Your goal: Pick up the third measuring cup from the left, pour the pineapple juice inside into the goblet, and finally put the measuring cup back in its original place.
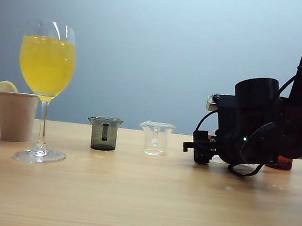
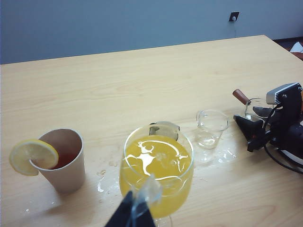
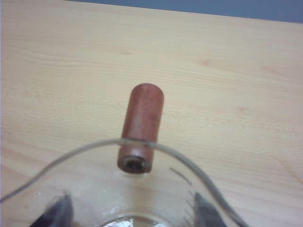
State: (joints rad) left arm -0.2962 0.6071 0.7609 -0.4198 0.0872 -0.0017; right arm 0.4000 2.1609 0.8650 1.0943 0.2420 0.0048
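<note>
The goblet (image 1: 47,68) stands at the left, its bowl nearly full of yellow pineapple juice (image 1: 46,65). My right gripper (image 1: 201,151) is low over the table at the right and hides the third measuring cup in the exterior view. In the right wrist view my right gripper (image 3: 132,215) has a finger on each side of the clear third measuring cup (image 3: 156,189). Its reddish-brown stub (image 3: 141,127) points away from the gripper, and only a whitish trace lies at its bottom. My left gripper (image 2: 135,213) hangs shut just in front of the goblet (image 2: 156,165), holding nothing.
A tan paper cup (image 1: 17,115) with a lemon slice (image 1: 0,91) stands left of the goblet. A dark grey cup (image 1: 104,133) and a clear flared cup (image 1: 156,138) stand mid-table. An amber-red cup (image 1: 282,162) shows behind my right arm. Spilled drops (image 2: 102,182) wet the wood.
</note>
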